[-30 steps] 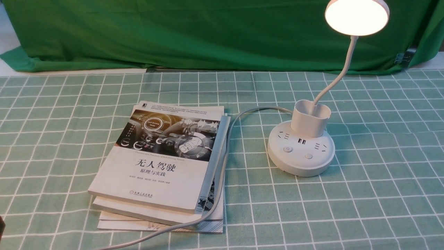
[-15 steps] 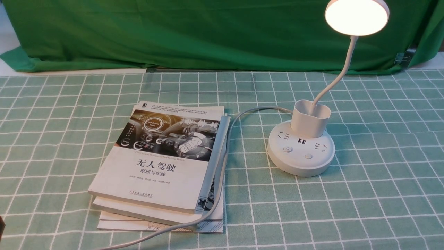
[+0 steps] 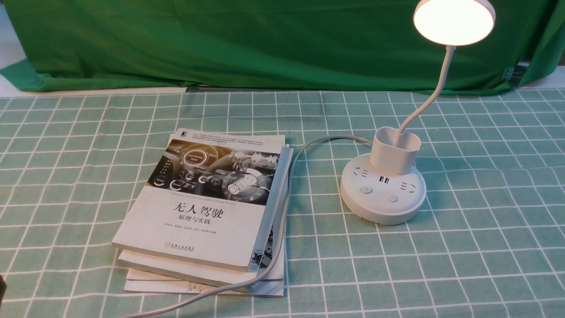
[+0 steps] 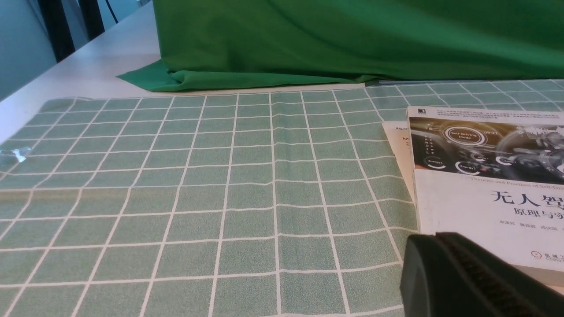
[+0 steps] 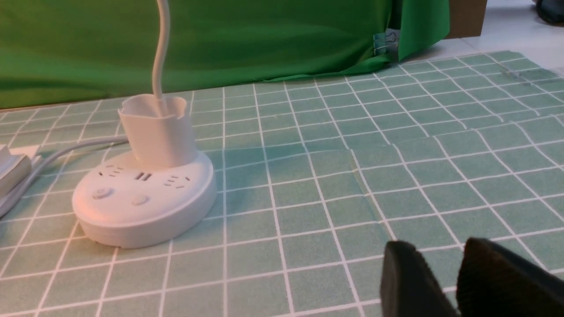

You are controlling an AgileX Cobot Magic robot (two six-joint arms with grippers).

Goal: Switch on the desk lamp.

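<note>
The desk lamp (image 3: 383, 187) stands on the bench (image 3: 485, 247), which is covered by a green checked cloth. The lamp's disc head (image 3: 453, 20) is lit and sits above the round base, carried by a thin curved neck rising from the cup holder (image 3: 394, 150). Two round buttons (image 3: 366, 190) lie on the front of the base, below the sockets.

A stack of books (image 3: 207, 207) lies beside the lamp, on its left. The lamp's white cable (image 3: 282, 221) runs from behind the base and along the near edge of that stack.

The right gripper (image 5: 458, 273) is well apart from the lamp base and touches nothing; its two dark fingers (image 5: 405, 277) stand apart with a visible gap, released and empty.

The left gripper (image 4: 471, 277) is near the corner of the book stack, far from the lamp. Only one dark finger shows, but the gripper is shut and empty.

A green curtain (image 3: 265, 39) hangs behind the lamp.
</note>
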